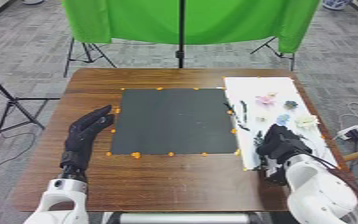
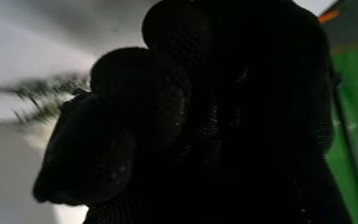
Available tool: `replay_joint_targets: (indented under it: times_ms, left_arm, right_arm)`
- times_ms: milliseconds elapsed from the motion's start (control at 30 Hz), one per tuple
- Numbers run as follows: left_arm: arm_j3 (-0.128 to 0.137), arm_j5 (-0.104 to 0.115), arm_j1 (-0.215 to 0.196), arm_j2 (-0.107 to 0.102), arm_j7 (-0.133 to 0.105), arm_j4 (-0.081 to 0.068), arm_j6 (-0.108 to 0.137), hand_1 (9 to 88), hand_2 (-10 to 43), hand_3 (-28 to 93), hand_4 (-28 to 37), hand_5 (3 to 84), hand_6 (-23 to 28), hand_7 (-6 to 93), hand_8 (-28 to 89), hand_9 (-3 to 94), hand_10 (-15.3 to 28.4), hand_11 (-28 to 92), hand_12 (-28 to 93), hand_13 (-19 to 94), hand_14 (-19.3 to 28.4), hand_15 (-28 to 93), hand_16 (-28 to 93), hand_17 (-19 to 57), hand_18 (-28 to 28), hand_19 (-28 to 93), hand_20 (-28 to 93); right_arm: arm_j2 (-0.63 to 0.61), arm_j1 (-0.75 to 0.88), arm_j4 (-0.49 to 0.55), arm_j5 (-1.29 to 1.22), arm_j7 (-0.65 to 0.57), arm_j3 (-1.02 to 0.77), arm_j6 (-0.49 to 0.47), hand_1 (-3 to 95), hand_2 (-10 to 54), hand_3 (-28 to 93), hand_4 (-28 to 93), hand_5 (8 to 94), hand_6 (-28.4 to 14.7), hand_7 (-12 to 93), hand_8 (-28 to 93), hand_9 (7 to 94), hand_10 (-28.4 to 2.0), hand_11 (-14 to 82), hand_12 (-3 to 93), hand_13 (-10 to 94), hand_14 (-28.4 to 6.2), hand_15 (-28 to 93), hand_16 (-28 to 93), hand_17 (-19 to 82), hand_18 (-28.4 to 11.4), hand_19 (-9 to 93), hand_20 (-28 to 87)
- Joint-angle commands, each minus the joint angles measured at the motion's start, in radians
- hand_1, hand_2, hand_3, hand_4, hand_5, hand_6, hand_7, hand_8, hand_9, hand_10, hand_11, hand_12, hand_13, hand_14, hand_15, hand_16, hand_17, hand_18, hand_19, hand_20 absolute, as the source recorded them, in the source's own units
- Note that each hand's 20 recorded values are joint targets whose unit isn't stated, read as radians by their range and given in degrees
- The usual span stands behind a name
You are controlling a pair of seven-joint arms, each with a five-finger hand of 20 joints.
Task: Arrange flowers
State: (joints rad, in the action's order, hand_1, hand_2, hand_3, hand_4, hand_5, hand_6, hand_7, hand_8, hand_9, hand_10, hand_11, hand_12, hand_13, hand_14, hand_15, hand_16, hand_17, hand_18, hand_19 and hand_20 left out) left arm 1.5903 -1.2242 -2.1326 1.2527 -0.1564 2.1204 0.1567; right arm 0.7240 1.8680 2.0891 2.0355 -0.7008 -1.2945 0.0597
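On the brown wooden table [image 1: 180, 185], we list the following. Item: one oblong dark mat [image 1: 175, 120], flat, orange dots [image 1: 136, 155] around its edges. Item: one white sheet [image 1: 278, 86], to the right of the mat, bearing the flowers. Of these we record a pink flower [image 1: 265, 100], farthest out; a dark bluish flower [image 1: 290, 105] to its right; a light blue flower [image 1: 283, 119], nearer; a large cream flower [image 1: 307, 121] to the right of that; and a small pale flower [image 1: 261, 119] to the left. Green sprigs [image 1: 244, 111] lie along the sheet's left side.

Item: the right hand [image 1: 282, 144], black-gloved, at the near part of the sheet, just short of the light blue flower; it is narrow, but we cannot tell whether it is holding anything. In the right wrist view we note blurred foliage [image 2: 42, 95] beside it.

Item: the left hand [image 1: 85, 132], black-gloved, left of the mat, fingers straight and extended, holding nothing.

Behind: one green cloth [image 1: 229, 22].
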Motion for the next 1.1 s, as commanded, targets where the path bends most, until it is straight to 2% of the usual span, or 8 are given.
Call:
replay_joint_targets:
  times_ms: [33, 67, 133, 433, 533, 633, 700, 1100]
  left_arm:
    - [0.0, 0.024, -0.009, 0.005, 0.006, 0.0, -0.006, 34.0, -2.6, 61, -18.4, 48.3, 2.5, 13.6, -7, 46.3, 12.6, 18, 13, 33, 16.1, 25, 1, 1.0, 13.3, 12, 23]
    - [0.001, 0.026, -0.011, 0.005, 0.004, 0.001, -0.003, 34.0, -2.6, 61, -18.3, 48.3, 2.5, 13.6, -7, 46.2, 12.6, 18, 13, 33, 16.2, 25, 1, 1.0, 13.3, 12, 23]
    - [0.003, 0.029, -0.012, 0.003, 0.005, 0.003, 0.0, 34.0, -2.6, 61, -18.3, 48.3, 2.5, 13.6, -7, 46.2, 12.6, 18, 13, 33, 16.2, 25, 1, 1.0, 13.3, 12, 23]
    - [-0.002, 0.027, 0.005, -0.002, 0.014, -0.002, -0.007, 33.9, -2.6, 61, -18.4, 48.3, 2.5, 13.7, -7, 46.2, 12.7, 18, 13, 33, 16.2, 25, 1, 1.0, 13.3, 12, 23]
    - [0.0, 0.023, 0.003, -0.004, 0.021, -0.001, -0.01, 33.9, -2.6, 61, -18.5, 48.3, 2.7, 13.6, -7, 46.1, 12.7, 18, 13, 33, 16.2, 25, 1, 1.0, 13.3, 12, 23]
    - [0.006, 0.026, -0.002, -0.005, 0.026, 0.0, -0.004, 33.9, -2.5, 61, -18.5, 48.3, 2.6, 13.5, -6, 46.2, 12.6, 18, 13, 33, 16.2, 25, 1, 1.0, 13.4, 12, 23]
    - [0.009, 0.024, -0.007, -0.006, 0.025, 0.004, -0.002, 33.9, -2.6, 61, -18.5, 48.3, 2.6, 13.5, -6, 46.2, 12.7, 18, 13, 33, 16.2, 25, 1, 1.0, 13.3, 12, 23]
    - [0.012, 0.01, -0.012, 0.0, 0.057, 0.012, -0.032, 33.8, -2.7, 61, -18.4, 48.1, 2.8, 13.2, -6, 45.7, 12.7, 18, 12, 33, 16.2, 25, 1, 0.8, 13.4, 13, 23]
  right_arm:
    - [0.002, 0.063, 0.049, -0.081, 0.038, -0.1, 0.127, 65.4, -9.5, 33, 18, 85.1, -3.2, 24, 28, 90.3, -12.7, 31.4, 33.7, 94, -3.2, 54, 26, 73, -5.0, 89, 36]
    - [0.006, 0.066, 0.065, -0.096, 0.047, -0.116, 0.138, 60.6, -9.5, 47, 6, 84.9, -3.3, 25, 28, 90.2, -12.7, 31.7, 33.6, 94, -3.2, 55, 26, 73, -5.0, 89, 36]
    - [0.015, 0.053, 0.092, -0.118, 0.057, -0.127, 0.165, 59.1, -9.5, 52, 3, 84.7, -3.5, 25, 29, 90.0, -12.9, 33.0, 33.7, 94, -3.2, 55, 26, 73, -5.1, 90, 37]
    - [0.014, -0.019, 0.11, 0.046, 0.029, -0.068, 0.114, 57.9, -9.5, 53, 5, 84.5, -3.8, 26, 28, 89.6, -13.3, 35.1, 33.1, 94, -3.1, 56, 26, 73, -4.9, 91, 37]
    - [0.015, -0.008, 0.106, 0.211, -0.035, -0.059, -0.031, 56.4, -9.5, 53, 6, 83.1, -3.8, 24, 27, 88.1, -13.7, 30.7, 34.5, 93, -3.8, 52, 30, 71, -4.7, 90, 37]
    - [0.024, 0.001, 0.118, 0.185, -0.076, -0.066, -0.098, 52.7, -9.5, 49, 5, 77.8, -6.1, 14, 20, 83.3, -15.9, 23.9, 27.9, 91, -4.6, 50, 32, 70, -3.9, 88, 37]
    - [0.031, -0.018, 0.114, 0.194, -0.101, -0.059, -0.195, 45.7, -9.5, 56, -2, 75.3, -7.1, 13, 0, 81.3, -17.2, 21.4, 22.9, 91, -4.9, 49, 31, 70, -3.5, 87, 37]
    - [0.051, -0.013, 0.071, 0.161, -0.118, -0.014, -0.264, 39.9, -9.5, 53, -7, 72.7, -10.2, 10, -6, 82.2, -19.9, 14.4, 17.3, 92, -5.1, 44, 30, 71, -1.9, 84, 35]
